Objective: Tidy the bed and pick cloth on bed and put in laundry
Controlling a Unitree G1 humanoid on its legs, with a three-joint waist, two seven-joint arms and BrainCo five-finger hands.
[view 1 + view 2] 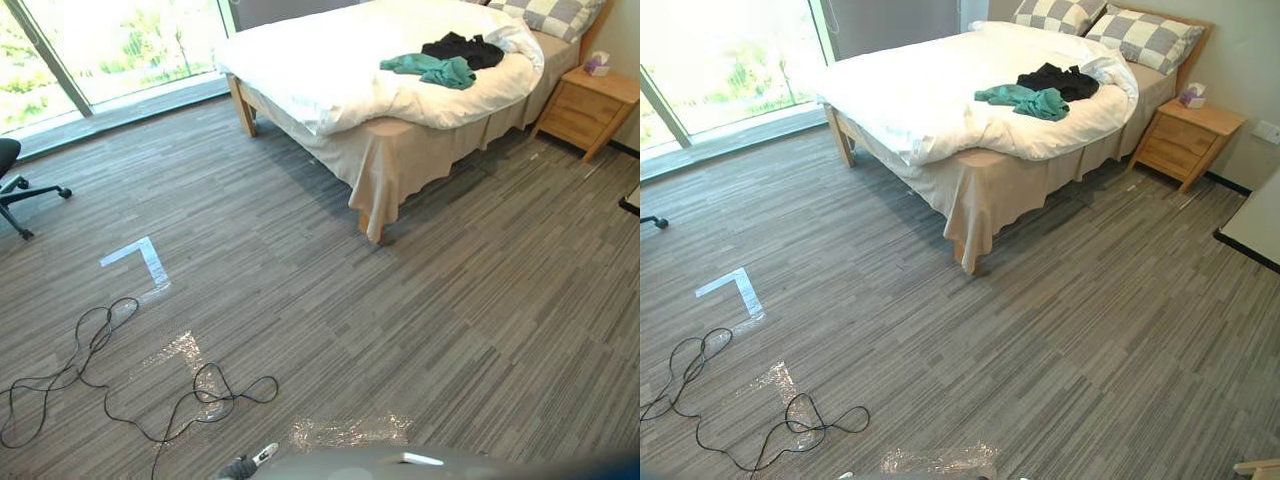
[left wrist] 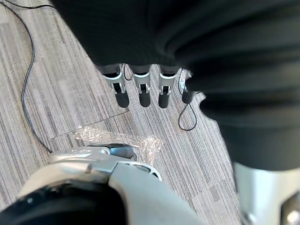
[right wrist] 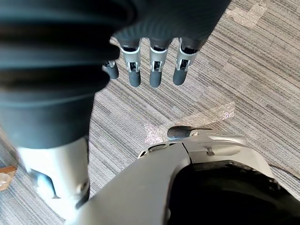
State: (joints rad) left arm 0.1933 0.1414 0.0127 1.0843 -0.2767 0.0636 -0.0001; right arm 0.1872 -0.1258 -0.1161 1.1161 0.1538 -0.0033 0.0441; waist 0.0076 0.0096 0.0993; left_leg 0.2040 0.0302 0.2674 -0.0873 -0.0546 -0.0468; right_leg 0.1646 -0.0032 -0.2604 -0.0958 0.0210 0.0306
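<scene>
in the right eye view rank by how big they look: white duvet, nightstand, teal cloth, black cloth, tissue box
1. white duvet
2. nightstand
3. teal cloth and black cloth: about alike, not ranked apart
4. tissue box

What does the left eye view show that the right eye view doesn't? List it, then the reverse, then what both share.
Left eye view: the seat of a black office chair. Right eye view: a white wall plate beside the nightstand. Both: the bed with a green cloth and a black cloth lying on its white duvet.
</scene>
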